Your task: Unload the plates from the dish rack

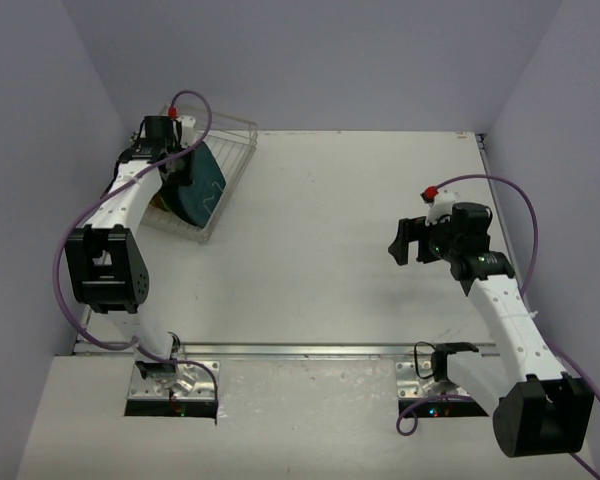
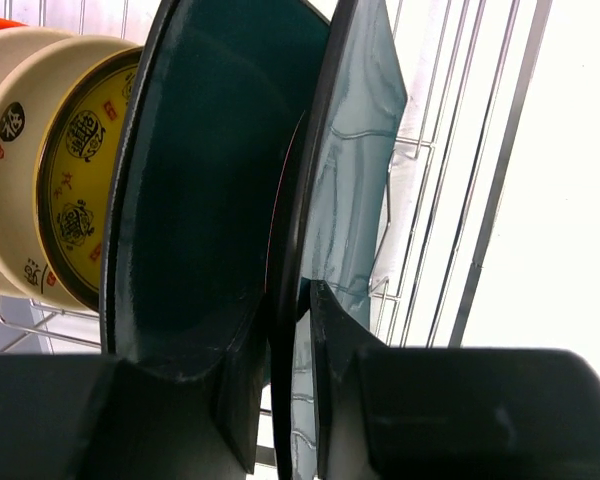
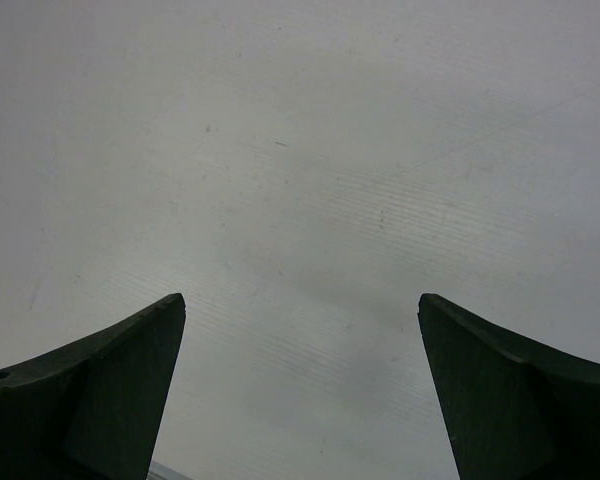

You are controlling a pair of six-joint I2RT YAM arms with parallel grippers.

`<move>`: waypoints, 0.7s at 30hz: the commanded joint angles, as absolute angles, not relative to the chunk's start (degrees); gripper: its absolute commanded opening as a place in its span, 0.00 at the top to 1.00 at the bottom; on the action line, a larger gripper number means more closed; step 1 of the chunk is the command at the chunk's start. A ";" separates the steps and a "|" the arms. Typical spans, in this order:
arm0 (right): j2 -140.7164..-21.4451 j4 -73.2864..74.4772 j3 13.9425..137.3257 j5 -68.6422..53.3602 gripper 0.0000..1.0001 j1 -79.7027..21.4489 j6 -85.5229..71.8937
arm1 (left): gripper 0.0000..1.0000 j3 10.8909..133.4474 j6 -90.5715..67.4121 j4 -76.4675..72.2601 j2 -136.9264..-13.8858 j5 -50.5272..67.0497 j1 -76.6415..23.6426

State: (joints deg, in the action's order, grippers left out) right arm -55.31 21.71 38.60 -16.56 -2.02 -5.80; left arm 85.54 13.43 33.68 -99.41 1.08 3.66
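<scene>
- Left gripper [image 2: 285, 335], wrist view: the two black fingers [image 2: 335, 380] stand nearly together, pinched on the thin rim of the dark teal plate [image 2: 365, 170], one finger on each face
- Held plate stands on edge and runs straight away from the fingertips; its glossy face, right of the fingers, mirrors the rack wires
- Cannot tell whether its lower rim rests in the rack or is clear of it; that part is hidden behind the fingers
- Second teal plate [image 2: 200, 200] just left of the held one, upright, hollow side facing it; left finger sits in front of its lower part
- Thin reddish line shows in the gap between these two; cannot tell what it belongs to
- Further left of the fingers, upright and overlapping: yellow plate [image 2: 80, 180] with dark emblems, then cream plate [image 2: 5, 150] with small marks, then a sliver of orange-red plate [image 2: 0, 22] at the corner
- Dish rack [image 2: 450, 200]: wires to the right of and beyond the held plate; overhead view puts it at the table's far-left corner, left arm reaching down into it
- Right gripper [image 3: 300, 300]: fingers spread wide, nothing between them, bare table [image 3: 300, 150] beneath; overhead view shows it well apart from the rack
</scene>
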 commanded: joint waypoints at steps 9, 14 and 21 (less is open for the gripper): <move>-54.89 20.21 40.78 -17.28 0.01 -2.20 -5.59 | 1.00 92.40 15.91 30.37 -93.11 -4.80 3.91; -55.13 20.04 40.87 -17.42 0.01 -2.20 -5.67 | 1.00 93.66 16.17 30.32 -92.03 -5.64 3.74; -55.20 20.13 41.05 -17.49 0.01 -2.19 -5.72 | 1.00 94.93 16.08 30.32 -90.60 -6.07 2.71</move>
